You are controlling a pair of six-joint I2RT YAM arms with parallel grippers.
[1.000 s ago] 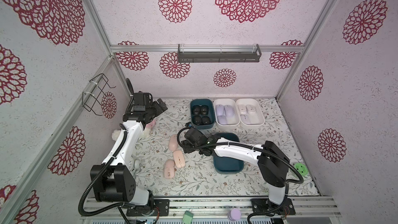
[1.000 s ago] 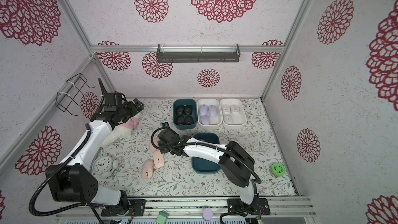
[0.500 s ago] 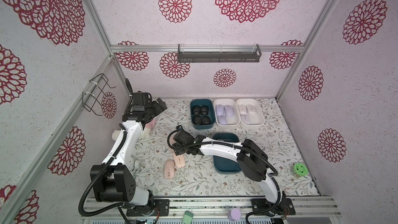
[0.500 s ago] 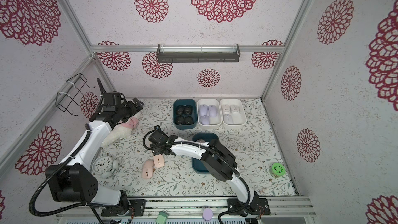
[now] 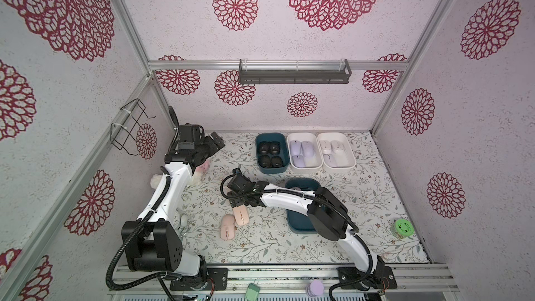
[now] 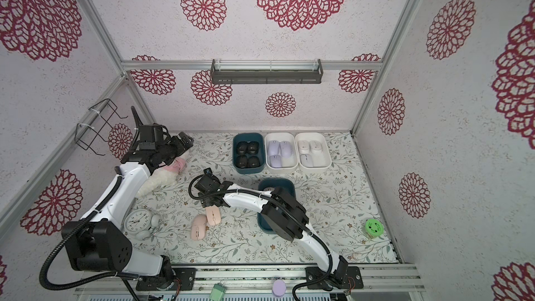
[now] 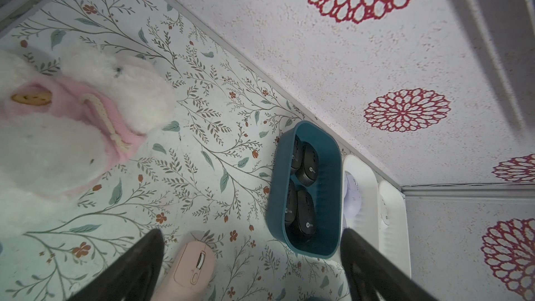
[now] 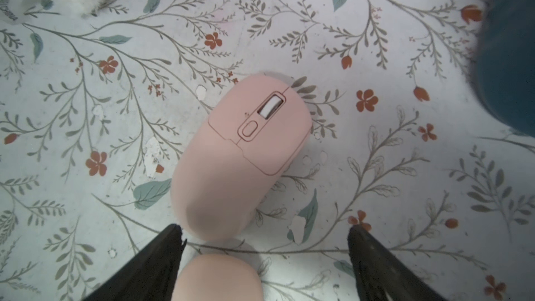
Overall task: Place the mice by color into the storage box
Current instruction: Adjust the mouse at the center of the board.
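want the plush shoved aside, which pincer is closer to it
Left. The left pincer hangs open just above and beyond the plush, near the back-left corner. The right pincer is open over the pink mice mid-mat, well apart from it.

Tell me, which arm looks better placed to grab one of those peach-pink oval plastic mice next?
The right, probably. Its open right gripper hovers directly over the peach-pink oval plastic mice while the left gripper, also open, sits farther off above the fluffy white plush toy.
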